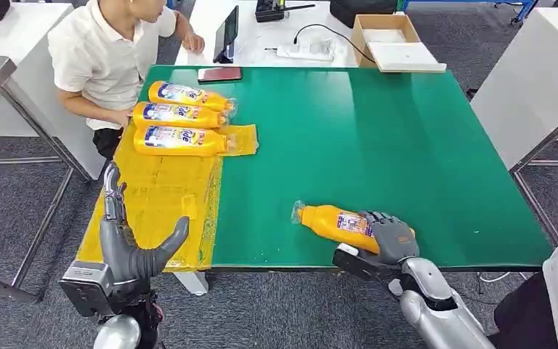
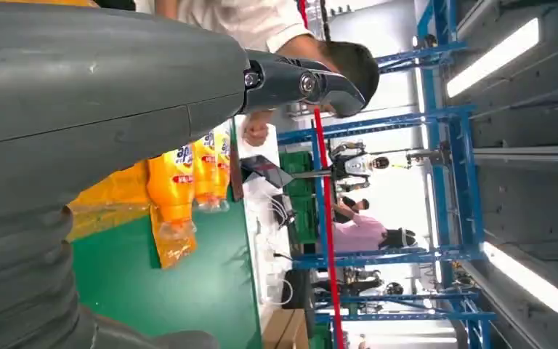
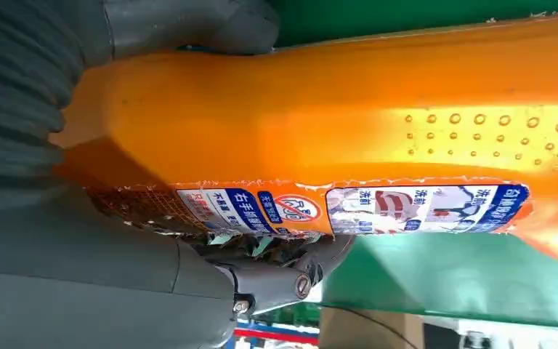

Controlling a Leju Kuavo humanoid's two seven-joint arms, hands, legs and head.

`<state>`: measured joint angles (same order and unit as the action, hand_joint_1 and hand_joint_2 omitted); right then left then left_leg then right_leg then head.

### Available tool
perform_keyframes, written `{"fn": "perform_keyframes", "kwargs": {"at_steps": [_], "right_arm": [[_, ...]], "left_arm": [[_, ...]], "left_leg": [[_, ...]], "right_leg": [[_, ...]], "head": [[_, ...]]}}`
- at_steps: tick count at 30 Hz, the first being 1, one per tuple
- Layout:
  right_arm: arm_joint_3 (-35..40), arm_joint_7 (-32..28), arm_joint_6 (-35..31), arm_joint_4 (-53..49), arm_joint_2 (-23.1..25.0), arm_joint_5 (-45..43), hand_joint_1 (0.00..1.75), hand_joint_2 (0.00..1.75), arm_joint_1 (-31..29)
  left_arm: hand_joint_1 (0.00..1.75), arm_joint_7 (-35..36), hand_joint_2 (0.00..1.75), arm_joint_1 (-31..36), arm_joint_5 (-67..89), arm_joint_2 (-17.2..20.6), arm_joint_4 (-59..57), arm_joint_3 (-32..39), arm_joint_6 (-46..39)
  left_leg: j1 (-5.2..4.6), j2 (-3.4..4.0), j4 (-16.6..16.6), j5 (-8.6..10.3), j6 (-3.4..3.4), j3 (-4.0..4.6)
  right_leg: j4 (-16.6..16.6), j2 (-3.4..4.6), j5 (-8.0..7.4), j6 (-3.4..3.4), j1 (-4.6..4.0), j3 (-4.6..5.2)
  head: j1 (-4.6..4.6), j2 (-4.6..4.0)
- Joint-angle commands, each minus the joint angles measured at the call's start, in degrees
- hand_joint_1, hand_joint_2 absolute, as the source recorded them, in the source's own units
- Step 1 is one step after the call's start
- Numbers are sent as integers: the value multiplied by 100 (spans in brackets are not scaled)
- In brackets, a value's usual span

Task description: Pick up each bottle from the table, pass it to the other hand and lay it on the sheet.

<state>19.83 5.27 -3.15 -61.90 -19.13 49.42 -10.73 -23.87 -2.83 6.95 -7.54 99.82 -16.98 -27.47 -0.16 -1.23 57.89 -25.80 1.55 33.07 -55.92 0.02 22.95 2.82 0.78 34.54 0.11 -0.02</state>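
The right hand (image 1: 391, 238) wraps the base of the orange plastic detergent bottle (image 1: 334, 221) lying near the green tabletop (image 1: 378, 131) front edge; glossy and likely slippery, so grip mid-body. Left hand (image 1: 127, 236) open, empty

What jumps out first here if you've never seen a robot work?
The right robot hand wraps around an orange bottle lying near the green table's front edge. Three matching bottles lie side by side on a yellow sheet at the left, where the left robot hand waits open.
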Motion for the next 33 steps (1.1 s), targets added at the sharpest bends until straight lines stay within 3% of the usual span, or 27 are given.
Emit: {"fn": "perform_keyframes", "kwargs": {"at_steps": [1, 2, 3, 4, 7, 13, 15, 18, 22, 26, 33], "right_arm": [[-691, -990, 164, 297, 352, -949, 175, 175, 765], [-877, -1555, 233, 111, 546, -1512, 175, 175, 802], [-890, -1596, 241, 35, 631, -1599, 175, 175, 777], [-1036, -2037, 250, -240, 869, -1999, 175, 175, 777], [-982, -2001, 271, -503, 985, -2095, 175, 175, 744], [-996, -1991, 275, -513, 929, -2099, 175, 175, 783], [-1160, -2515, 351, -696, 1131, -2587, 175, 175, 774], [-1142, -2727, 137, -1501, 1493, -2919, 175, 175, 662], [-984, -2772, -167, -2148, 1577, -3189, 175, 175, 554], [-996, -2838, -282, -2035, 1646, -3398, 175, 175, 502], [-465, -3188, -455, -2055, 1972, -3539, 175, 175, 438]], "left_arm": [[0, -74, 175, 37, -231, 133, -129, 22, -22], [0, -173, 175, 13, -372, 86, -106, 115, -148], [0, -204, 175, 6, -433, 86, -101, 149, -175], [0, -225, 175, -10, -611, 55, -96, 231, -274], [0, -253, 175, -3, -697, 76, -119, 261, -310], [0, -254, 175, 6, -700, 69, -136, 249, -316], [0, -258, 175, -13, -808, 29, -129, 299, -382], [0, -262, 175, -99, -1119, 22, -150, 342, -398], [0, -80, 175, -209, -1479, 57, -309, 219, -92], [0, 189, 175, -264, -1579, 214, -545, -44, 212], [0, 684, 175, -245, -2010, 361, -1300, -701, 994]], "left_leg": [[8, -17, -9, -2, -1, -21], [10, -22, -15, 0, -4, -26], [11, -15, -13, -6, 2, -34], [10, -5, -9, -10, 4, -38], [10, 28, -10, -18, 1, -41], [8, 48, -6, -21, -4, -32], [12, 51, -4, -21, 0, -28], [10, 73, -4, -23, -2, -23], [7, 102, 0, -31, -9, -5], [7, 61, -8, -21, -1, 7], [4, 63, -13, -20, -3, 17]], "right_leg": [[17, -24, 5, -2, -8, -30], [27, -32, 5, -4, -11, -41], [31, -22, 6, 0, -11, -52], [28, -11, 6, 3, -10, -56], [27, 15, -2, 4, -10, -114], [21, 22, -9, -7, -9, -89], [23, 28, -9, -3, -12, -86], [18, 49, -12, -7, -10, -76], [3, 73, -12, -13, -5, -53], [17, 36, -12, -3, -6, -51], [18, 47, -11, -7, 0, -46]], "head": [[-2, 2], [-2, 2], [0, 2], [2, 2], [4, 2], [-4, 0], [-2, 2], [-2, 0], [2, 0], [-2, 0], [0, 2]]}}
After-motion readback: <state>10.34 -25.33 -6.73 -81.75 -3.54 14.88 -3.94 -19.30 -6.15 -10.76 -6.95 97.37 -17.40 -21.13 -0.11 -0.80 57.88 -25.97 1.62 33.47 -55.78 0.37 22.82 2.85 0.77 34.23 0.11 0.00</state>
